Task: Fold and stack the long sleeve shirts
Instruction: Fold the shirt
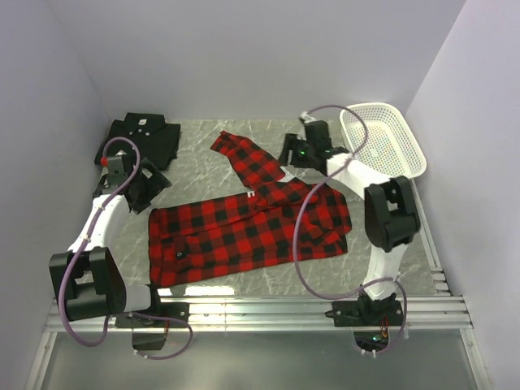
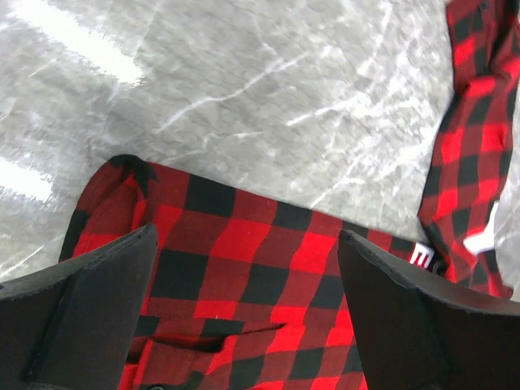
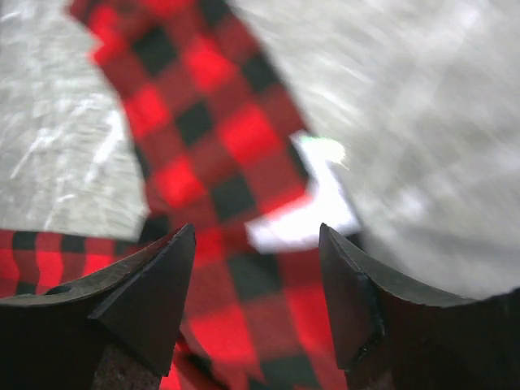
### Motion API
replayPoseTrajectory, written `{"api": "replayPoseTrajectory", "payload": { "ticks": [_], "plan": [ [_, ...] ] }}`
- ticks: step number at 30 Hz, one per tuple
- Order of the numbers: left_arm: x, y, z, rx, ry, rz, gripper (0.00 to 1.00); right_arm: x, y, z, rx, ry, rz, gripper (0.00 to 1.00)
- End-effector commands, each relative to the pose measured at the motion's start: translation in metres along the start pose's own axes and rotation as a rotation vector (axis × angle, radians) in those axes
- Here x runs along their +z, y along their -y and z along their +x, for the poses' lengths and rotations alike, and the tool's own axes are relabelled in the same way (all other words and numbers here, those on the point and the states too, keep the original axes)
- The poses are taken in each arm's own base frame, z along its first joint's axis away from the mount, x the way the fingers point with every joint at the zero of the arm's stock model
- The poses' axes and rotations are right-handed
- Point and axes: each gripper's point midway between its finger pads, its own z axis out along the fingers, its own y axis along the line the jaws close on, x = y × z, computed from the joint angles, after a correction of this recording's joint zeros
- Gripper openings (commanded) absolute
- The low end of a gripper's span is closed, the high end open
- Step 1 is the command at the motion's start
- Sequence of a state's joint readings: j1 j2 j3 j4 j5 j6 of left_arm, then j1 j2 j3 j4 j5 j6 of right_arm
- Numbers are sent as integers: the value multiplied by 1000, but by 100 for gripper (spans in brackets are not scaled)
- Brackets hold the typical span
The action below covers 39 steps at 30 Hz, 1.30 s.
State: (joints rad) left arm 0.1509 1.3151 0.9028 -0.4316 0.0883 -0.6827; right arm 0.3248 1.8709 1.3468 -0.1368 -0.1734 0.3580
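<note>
The red-and-black plaid shirt (image 1: 244, 231) lies spread flat mid-table, with one sleeve (image 1: 244, 158) running up and back. A black shirt (image 1: 146, 134) sits folded at the far left corner. My left gripper (image 1: 154, 185) hovers at the plaid shirt's left edge. In the left wrist view it (image 2: 248, 236) is open wide, with the plaid cloth (image 2: 244, 268) below and nothing gripped. My right gripper (image 1: 287, 153) hangs over the sleeve's base. The blurred right wrist view shows it (image 3: 257, 231) open above the sleeve (image 3: 203, 122) and a white letter patch (image 3: 313, 211).
A white mesh basket (image 1: 382, 138) stands at the back right, beside the right arm. Purple walls close in the grey marbled table (image 1: 203, 154) on three sides. A metal rail (image 1: 260, 313) runs along the near edge by the arm bases.
</note>
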Motion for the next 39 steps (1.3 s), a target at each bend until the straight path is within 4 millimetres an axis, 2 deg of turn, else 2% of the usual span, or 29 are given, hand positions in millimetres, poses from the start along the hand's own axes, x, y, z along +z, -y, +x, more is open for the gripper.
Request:
{"api": "replayPoseTrajectory", "payload": {
  "ticks": [1, 3, 4, 5, 7, 8, 10, 11, 12, 18, 28, 31, 32, 35, 36, 38, 39],
  "plan": [
    [-6, 14, -6, 114, 6, 84, 99, 19, -38, -14, -170, 15, -49, 71],
    [-6, 16, -4, 114, -6, 93, 99, 37, -38, 1, -189, -36, -19, 71],
    [-6, 16, -5, 114, -4, 92, 99, 40, -45, -8, -196, -20, -22, 71],
    [-6, 14, -4, 114, -1, 83, 99, 49, -41, 1, -203, -49, -5, 71],
    [-8, 14, -7, 113, 13, 82, 99, 54, -49, -6, -221, -36, 15, 72],
    [-8, 14, -6, 113, 13, 81, 99, 62, -44, 4, -227, -67, 38, 72],
    [-7, 13, -5, 110, 10, 82, 99, 66, -50, 0, -238, -57, 55, 71],
    [-7, 13, -4, 110, 7, 81, 98, 71, -48, 7, -236, -81, 71, 71],
    [-7, 13, -3, 111, -1, 85, 98, 73, -51, 6, -236, -75, 72, 71],
    [-7, 15, -4, 105, 0, 88, 97, 85, -68, 33, -235, -116, 86, 68],
    [-9, 15, -2, 106, 0, 91, 97, 99, -66, 70, -214, -191, 162, 66],
    [-9, 16, -2, 106, -1, 98, 97, 102, -64, 91, -226, -241, 185, 64],
    [-10, 16, -2, 107, -2, 99, 97, 100, -62, 96, -234, -259, 199, 62],
    [-10, 16, -2, 106, -2, 100, 97, 97, -63, 105, -279, -261, 240, 46],
    [-11, 16, -3, 107, 3, 101, 97, 96, -64, 105, -285, -260, 250, 36],
    [-11, 17, -3, 108, 4, 102, 97, 96, -64, 109, -310, -268, 265, 25],
    [-11, 16, -3, 108, 3, 101, 97, 96, -64, 108, -315, -266, 267, 16]
  ]
}}
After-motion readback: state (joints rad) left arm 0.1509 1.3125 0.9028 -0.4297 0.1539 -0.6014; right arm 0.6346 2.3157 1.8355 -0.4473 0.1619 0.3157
